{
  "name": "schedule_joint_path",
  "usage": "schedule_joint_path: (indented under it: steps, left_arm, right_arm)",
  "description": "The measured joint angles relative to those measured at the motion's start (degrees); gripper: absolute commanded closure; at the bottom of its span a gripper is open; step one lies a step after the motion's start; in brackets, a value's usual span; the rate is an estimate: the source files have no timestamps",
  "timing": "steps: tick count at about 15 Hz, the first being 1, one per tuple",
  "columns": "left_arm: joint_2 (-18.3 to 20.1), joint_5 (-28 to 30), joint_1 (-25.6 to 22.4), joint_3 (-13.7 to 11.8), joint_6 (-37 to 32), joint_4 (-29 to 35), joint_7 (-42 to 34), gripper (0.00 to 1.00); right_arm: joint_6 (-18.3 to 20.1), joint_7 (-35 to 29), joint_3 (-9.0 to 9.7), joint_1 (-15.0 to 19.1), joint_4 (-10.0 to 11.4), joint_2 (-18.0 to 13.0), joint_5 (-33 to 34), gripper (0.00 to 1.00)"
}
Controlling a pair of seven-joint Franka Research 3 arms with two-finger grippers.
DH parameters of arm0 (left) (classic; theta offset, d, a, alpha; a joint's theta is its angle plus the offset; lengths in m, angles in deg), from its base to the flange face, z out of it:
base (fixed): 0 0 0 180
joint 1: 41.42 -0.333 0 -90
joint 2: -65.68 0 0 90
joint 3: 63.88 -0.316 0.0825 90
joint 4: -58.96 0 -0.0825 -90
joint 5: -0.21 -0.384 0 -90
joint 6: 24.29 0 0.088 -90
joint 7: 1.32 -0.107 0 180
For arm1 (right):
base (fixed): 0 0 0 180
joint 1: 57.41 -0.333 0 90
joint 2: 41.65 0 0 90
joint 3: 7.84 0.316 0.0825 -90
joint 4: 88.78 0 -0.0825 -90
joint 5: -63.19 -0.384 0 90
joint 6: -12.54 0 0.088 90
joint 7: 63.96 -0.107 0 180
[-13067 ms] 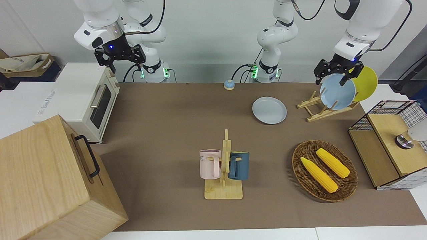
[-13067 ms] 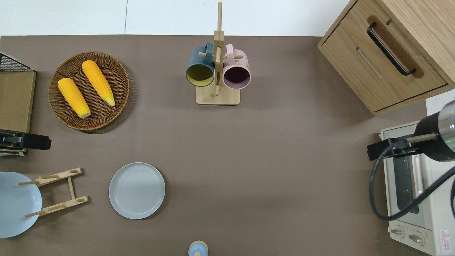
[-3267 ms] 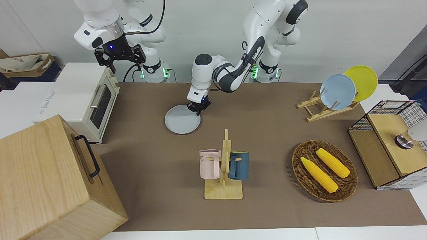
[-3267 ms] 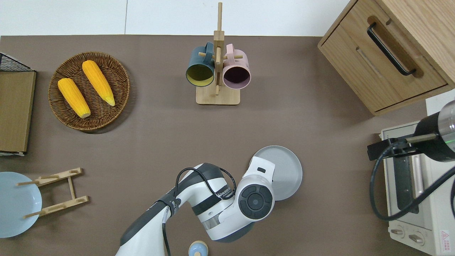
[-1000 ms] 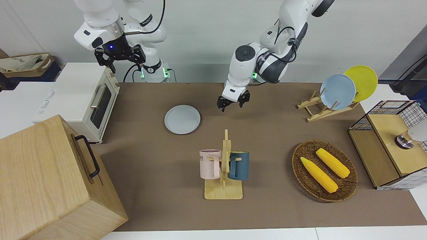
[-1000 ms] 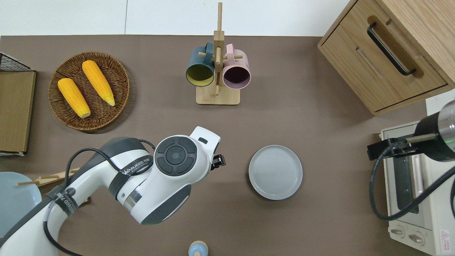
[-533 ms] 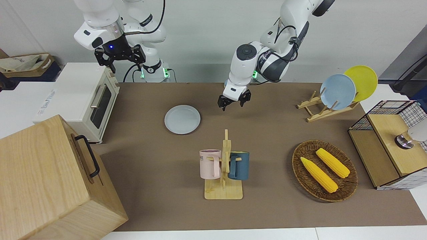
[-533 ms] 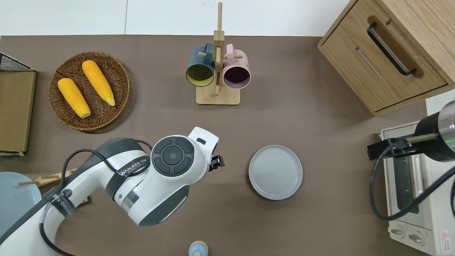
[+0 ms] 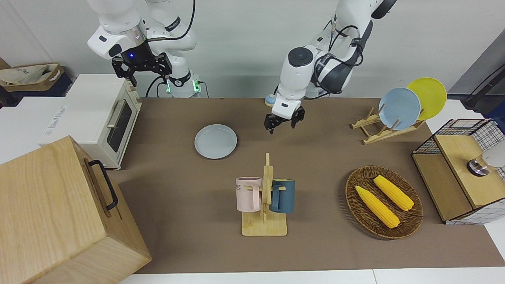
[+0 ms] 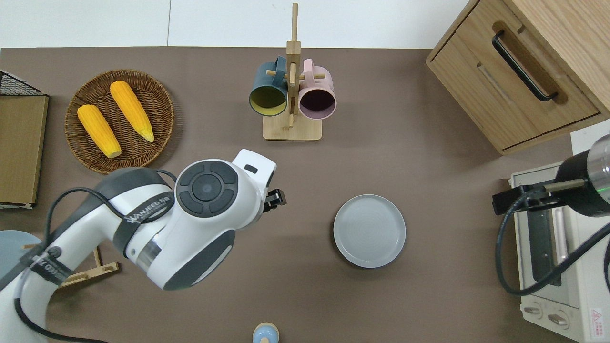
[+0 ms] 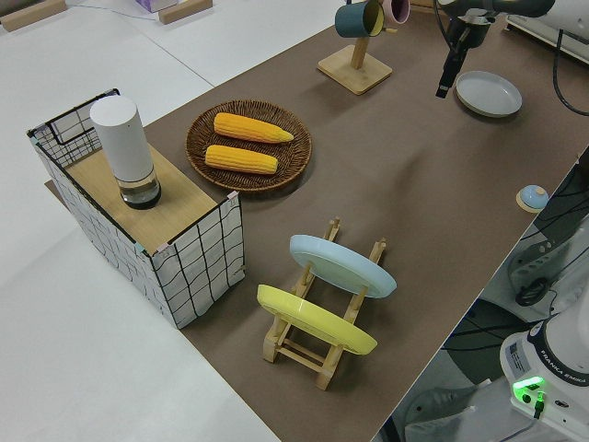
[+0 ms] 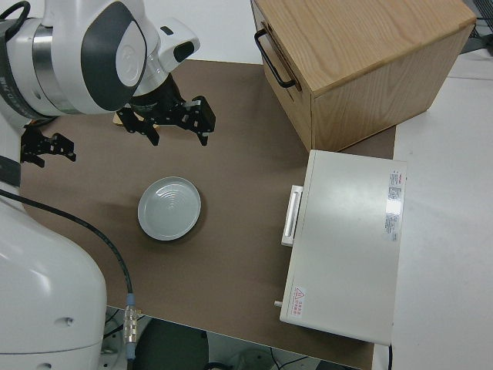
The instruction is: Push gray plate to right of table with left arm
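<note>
The gray plate [image 9: 216,141] [image 10: 369,230] [image 12: 169,209] lies flat on the brown table [image 9: 177,197], toward the right arm's end and a short way from the toaster oven. My left gripper [image 9: 282,126] [image 10: 275,199] hangs open and empty over bare table. It is well apart from the plate, toward the left arm's end, and touches nothing. The left arm's wrist hides most of that gripper in the overhead view. My right gripper [image 9: 142,75] is open, and the right arm is parked.
A mug rack [image 9: 264,197] with two mugs stands farther from the robots than the plate. A toaster oven [image 9: 94,114] and a wooden cabinet [image 9: 59,213] fill the right arm's end. A corn basket [image 9: 383,202], a dish rack [image 9: 388,122] and a wire crate [image 9: 461,169] sit at the other.
The plate slid from beside the dish rack to the right arm's end and now rests still. The left gripper let off it and keeps drifting back toward the left arm's end.
</note>
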Motion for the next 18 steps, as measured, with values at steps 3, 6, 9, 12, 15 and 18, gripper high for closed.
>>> schedule_joint_path:
  steps: [3,6,9,12,15,18]
  left_arm:
    - [0.00,-0.14,-2.53,0.00,-2.41,-2.52,-1.60,0.00]
    - [0.01,-0.32,-2.72,0.02,-3.02,-2.88,-1.70,0.00]
    - [0.06,-0.62,-3.36,-0.56,-3.77,-3.20,-4.24,0.00]
    - [0.31,-0.60,-3.46,-3.65,-6.61,-6.01,-9.40,0.00]
    - [0.49,0.35,-2.77,-8.11,-12.14,-12.22,-16.50,0.00]
    - [2.65,4.93,2.65,-18.64,-16.78,-18.47,-25.70,0.00]
  right_arm:
    - [0.00,0.00,0.00,0.00,0.00,0.00,0.00,0.017]
    - [0.00,0.00,0.00,0.00,0.00,0.00,0.00,0.017]
    - [0.00,0.00,0.00,0.00,0.00,0.00,0.00,0.017]
    - [0.00,0.00,0.00,0.00,0.00,0.00,0.00,0.017]
    - [0.00,0.00,0.00,0.00,0.00,0.00,0.00,0.017]
    - [0.00,0.00,0.00,0.00,0.00,0.00,0.00,0.017]
